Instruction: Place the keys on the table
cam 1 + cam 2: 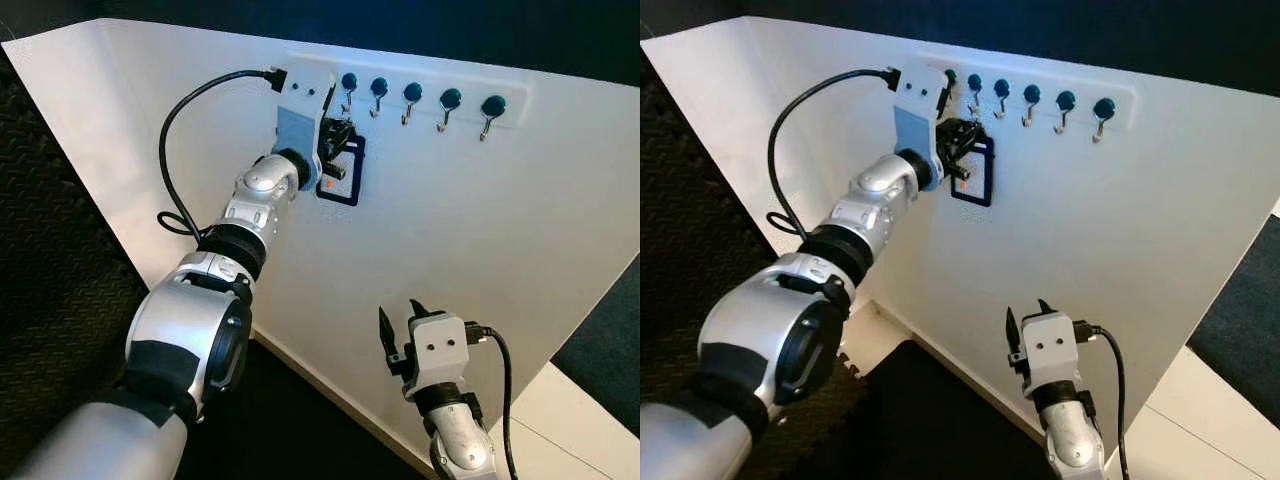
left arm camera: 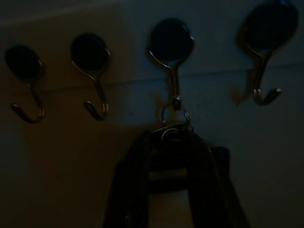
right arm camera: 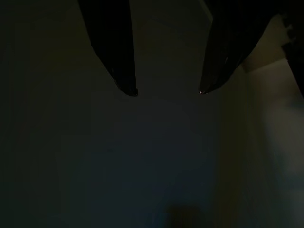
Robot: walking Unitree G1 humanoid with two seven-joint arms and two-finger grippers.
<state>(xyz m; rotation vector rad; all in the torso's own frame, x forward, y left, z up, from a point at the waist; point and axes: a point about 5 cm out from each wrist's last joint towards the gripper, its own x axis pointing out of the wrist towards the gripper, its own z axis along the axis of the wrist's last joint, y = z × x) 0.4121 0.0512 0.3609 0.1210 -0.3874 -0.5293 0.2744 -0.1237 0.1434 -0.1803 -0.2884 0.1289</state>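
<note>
I'm looking down at a white wall panel [image 1: 520, 220] with dark floor mat [image 1: 50, 300] on my left. My left arm is reaching up to a row of round-headed hooks [image 1: 412, 98] near the panel's top edge, and the left gripper [image 1: 338, 140] is sitting in the left part of that row. Its two black fingers [image 2: 137, 190] are closing narrowly around the keys [image 1: 340, 170], a bunch with a dark rectangular tag hanging flat against the panel. In the left wrist view I'm seeing the key ring [image 2: 175, 116] hanging from one hook's [image 2: 172, 71] metal bend, with the fingers pinching just beneath it, so the keys are hanging on the hook while gripped.

Moving right, four other hooks are standing bare along the strip. Lower and to the right, my right arm is idling with the right gripper [image 1: 400, 322] pointing up, near the panel; its fingers [image 3: 118, 57] are standing apart, gripping nothing, in a very dark wrist view.
</note>
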